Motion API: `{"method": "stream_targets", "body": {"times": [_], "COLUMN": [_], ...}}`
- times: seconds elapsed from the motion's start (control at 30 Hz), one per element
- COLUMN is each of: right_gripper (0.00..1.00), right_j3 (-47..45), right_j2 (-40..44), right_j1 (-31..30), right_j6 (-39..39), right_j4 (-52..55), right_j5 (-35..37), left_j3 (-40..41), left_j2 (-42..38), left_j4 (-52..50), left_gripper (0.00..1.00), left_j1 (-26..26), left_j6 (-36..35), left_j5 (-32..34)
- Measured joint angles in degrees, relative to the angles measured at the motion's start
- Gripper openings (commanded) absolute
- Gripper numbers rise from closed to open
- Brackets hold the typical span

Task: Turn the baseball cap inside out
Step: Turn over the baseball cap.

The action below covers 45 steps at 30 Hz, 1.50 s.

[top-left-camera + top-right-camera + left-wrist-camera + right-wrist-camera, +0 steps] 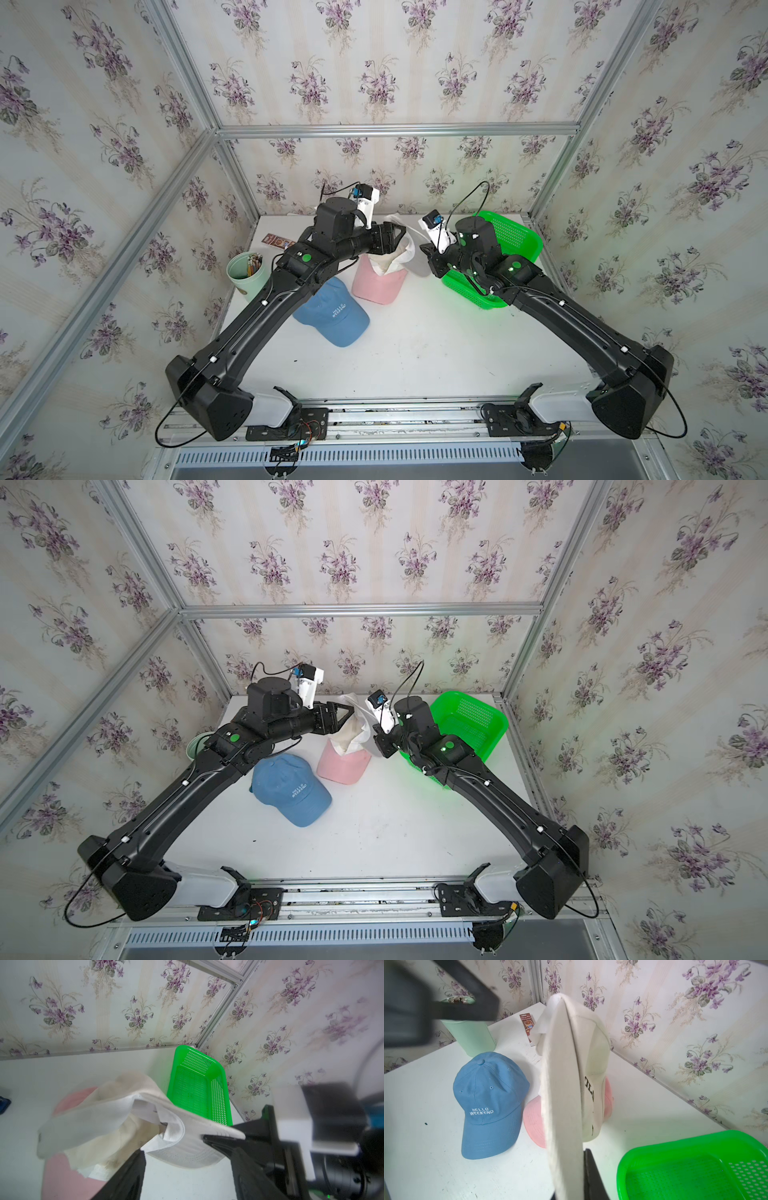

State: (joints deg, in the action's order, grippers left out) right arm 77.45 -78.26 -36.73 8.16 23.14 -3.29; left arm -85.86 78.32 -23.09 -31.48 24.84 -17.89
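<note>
You have three caps in the cell. The white baseball cap (409, 249) hangs in the air between the two arms, near the back of the desk (415, 340), with its pale lining showing in the left wrist view. It hangs over the pink cap (378, 286); you cannot tell whether they touch. The blue cap (332, 316) sits crown up just in front of the pink one, partly under the left arm.

The right gripper (429, 257) has its jaws pinched on the white cap's brim. The left gripper (398, 239) has its jaws spread wide at the crown fabric, gripping nothing.

Around them are one green basket (519, 237) under the right arm, one mint cup (243, 272) of pencils behind the left arm, and one small brown packet (276, 240) by the back wall.
</note>
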Motion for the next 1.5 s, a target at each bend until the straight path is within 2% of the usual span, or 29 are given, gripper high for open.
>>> {"method": "stream_targets", "body": {"times": [0.27, 0.33, 0.37, 0.5, 0.8, 1.07, 1.33, 1.5], "right_gripper": [0.0, 0.0, 0.0, 0.0, 0.0, 0.0, 0.0, 0.0], "right_j3": [4.24, 4.9, 5.01, 5.51, 5.25, 4.46, 1.88, 1.49], "right_j2": [-1.14, -0.85, -0.52, 1.25, 3.52, 3.69, 4.42, 5.29], "right_j1": [4.55, 5.11, 5.33, 8.04, 9.01, 9.05, 9.42, 9.51], "right_j6": [-3.65, -3.89, -3.91, -4.37, -6.38, -6.88, -7.89, -8.57], "right_j4": [5.4, 6.73, 7.41, 9.46, 9.86, 9.62, 9.07, 6.78], "right_j5": [-7.32, -9.16, -9.92, -13.33, -20.24, -22.23, -22.01, -23.15], "left_j3": [10.12, 12.15, 12.57, 12.46, 11.02, 12.46, 11.56, 10.47], "left_j2": [-4.07, -3.54, -2.97, -0.02, 8.98, 8.74, 5.9, 7.3], "left_j4": [-1.99, -2.4, -2.71, -2.73, 0.74, 5.77, 7.41, 7.3], "left_gripper": [0.57, 0.56, 0.51, 0.5, 0.5, 0.51, 0.49, 0.49], "left_j1": [0.33, 0.35, 0.55, 2.08, 1.99, 2.58, 2.43, 1.25], "left_j6": [-15.15, -18.47, -19.76, -22.97, -22.77, -19.98, -17.33, -17.35], "left_j5": [-1.4, 0.37, 0.92, 1.84, 4.7, 10.4, 4.94, 3.72]}}
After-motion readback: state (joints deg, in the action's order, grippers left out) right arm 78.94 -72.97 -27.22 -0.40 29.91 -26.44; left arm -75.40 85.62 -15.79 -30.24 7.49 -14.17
